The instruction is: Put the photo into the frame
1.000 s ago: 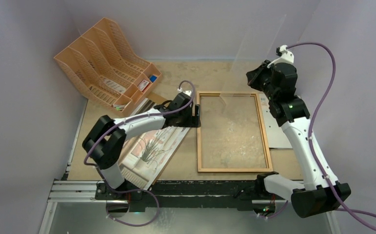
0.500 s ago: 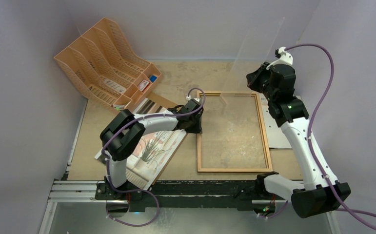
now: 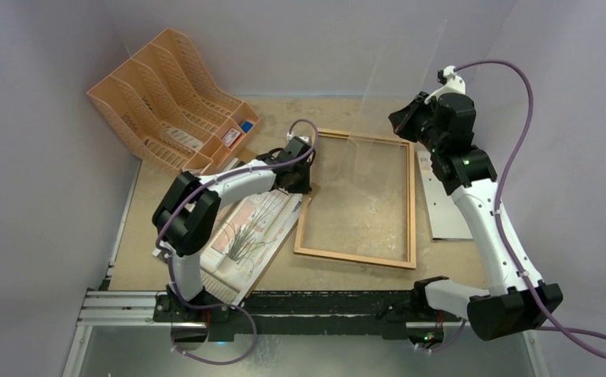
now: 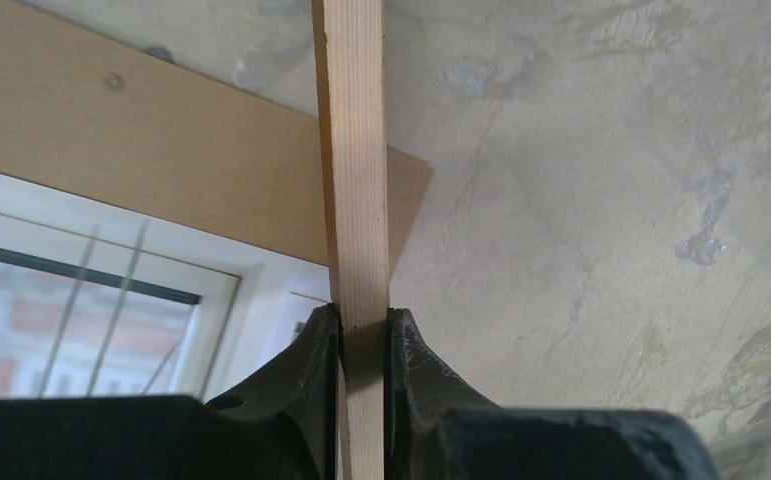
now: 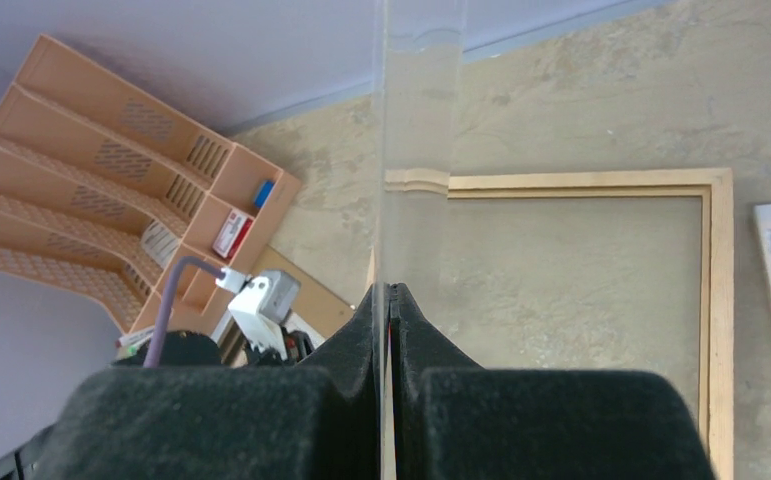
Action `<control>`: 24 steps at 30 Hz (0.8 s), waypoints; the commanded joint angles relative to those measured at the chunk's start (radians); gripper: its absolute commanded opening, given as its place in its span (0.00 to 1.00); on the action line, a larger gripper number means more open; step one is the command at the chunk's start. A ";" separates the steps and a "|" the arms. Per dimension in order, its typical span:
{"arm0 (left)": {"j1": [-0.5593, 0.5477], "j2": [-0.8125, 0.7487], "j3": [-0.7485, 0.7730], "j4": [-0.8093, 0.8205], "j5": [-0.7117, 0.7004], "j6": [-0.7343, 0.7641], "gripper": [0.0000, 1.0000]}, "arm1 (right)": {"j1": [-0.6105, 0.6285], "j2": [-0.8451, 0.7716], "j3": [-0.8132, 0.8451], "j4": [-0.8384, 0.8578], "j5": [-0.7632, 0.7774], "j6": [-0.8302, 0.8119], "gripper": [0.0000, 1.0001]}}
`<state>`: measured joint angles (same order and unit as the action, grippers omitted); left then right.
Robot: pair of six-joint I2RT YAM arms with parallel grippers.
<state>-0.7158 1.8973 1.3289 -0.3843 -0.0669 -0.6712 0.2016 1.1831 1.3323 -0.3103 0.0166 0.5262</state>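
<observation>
The left pincer [image 4: 363, 325] is nipped tight on the left rail of the frame [image 3: 354, 255], which lies askew in the middle of the worktop [image 3: 347, 114]. The photo [image 3: 244, 232] rests picture-side up just left of it, its corner reaching under that rail (plant and window plain to see). Over the frame's far end, the right pincer [image 5: 389, 295] is pressed onto a clear sheet [image 5: 416, 120], held upright.

The top camera looks down from high behind the near edge over the table [image 3: 339, 114]. The left wrist camera sits close against the frame [image 4: 353, 150]; the right wrist one, seemingly higher, looks along a clear sheet [image 5: 419, 120] at it too
</observation>
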 commanded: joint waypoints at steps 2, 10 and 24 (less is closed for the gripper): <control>0.063 -0.129 -0.008 0.048 0.113 0.041 0.00 | -0.004 0.016 0.065 0.040 -0.135 0.015 0.00; 0.104 -0.116 -0.063 0.023 0.118 0.110 0.00 | -0.004 0.100 0.054 0.071 -0.371 0.025 0.00; 0.116 -0.090 -0.101 0.007 0.027 0.093 0.11 | -0.010 0.131 0.032 -0.048 -0.443 0.067 0.00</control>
<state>-0.6086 1.8206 1.2350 -0.4206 -0.0307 -0.5556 0.2012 1.3174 1.3556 -0.3214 -0.3695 0.5671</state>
